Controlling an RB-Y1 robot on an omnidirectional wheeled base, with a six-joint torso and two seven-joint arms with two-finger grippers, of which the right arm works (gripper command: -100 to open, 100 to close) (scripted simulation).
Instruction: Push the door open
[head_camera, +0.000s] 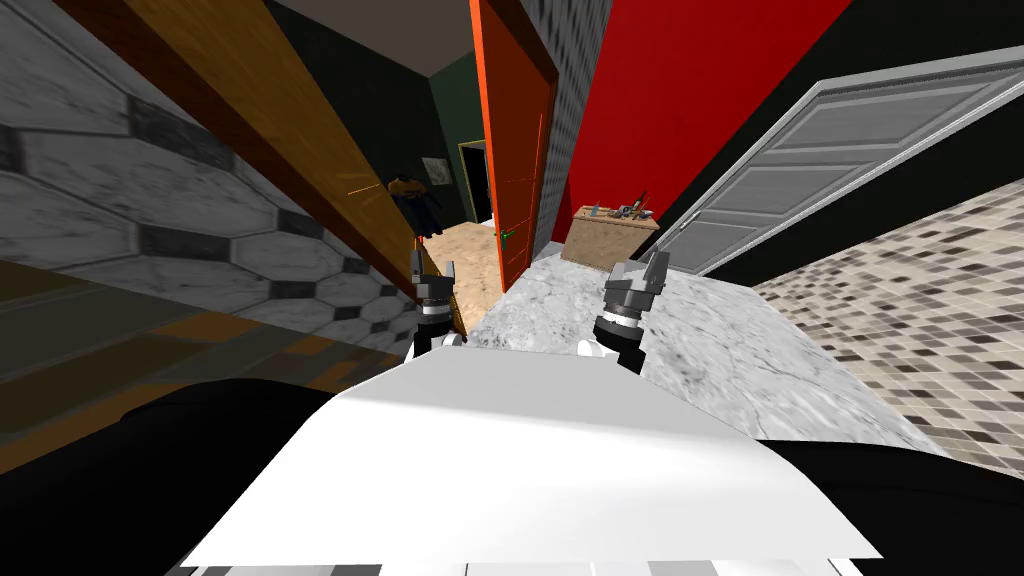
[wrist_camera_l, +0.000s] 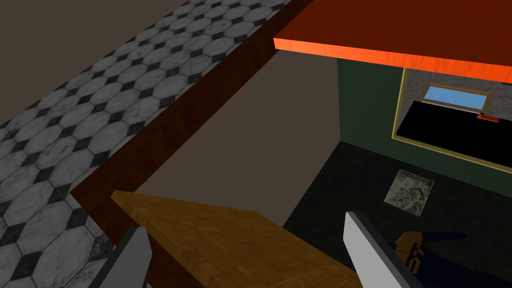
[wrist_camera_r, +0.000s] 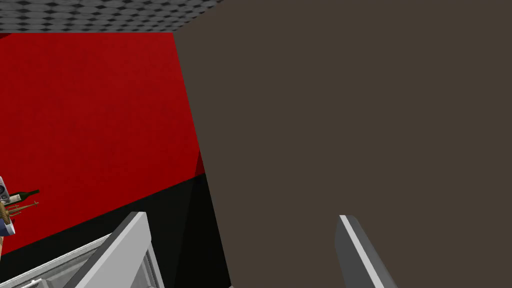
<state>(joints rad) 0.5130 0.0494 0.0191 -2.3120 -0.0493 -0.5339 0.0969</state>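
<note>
A golden-brown wooden door (head_camera: 300, 160) slants along my left, set in a dark red-brown frame (wrist_camera_l: 165, 130). My left gripper (head_camera: 432, 268) is open short of the doorway. In the left wrist view the wooden door (wrist_camera_l: 215, 240) lies between and well beyond the fingers of the left gripper (wrist_camera_l: 245, 225). An orange door (head_camera: 515, 170) with a green handle (head_camera: 508, 236) stands on the other side of the gap, and its edge (wrist_camera_l: 390, 55) shows in the left wrist view. My right gripper (head_camera: 640, 265) is open over the marble floor, holding nothing (wrist_camera_r: 240, 216).
Through the gap lie a tan floor (head_camera: 470, 250), a dark green wall and a further doorway (head_camera: 475, 185). A wooden cabinet (head_camera: 610, 235) with small items stands against the red wall (head_camera: 690, 90). A white panelled door (head_camera: 830, 160) is on my right, and a hexagon-tiled wall (head_camera: 150, 210) on my left.
</note>
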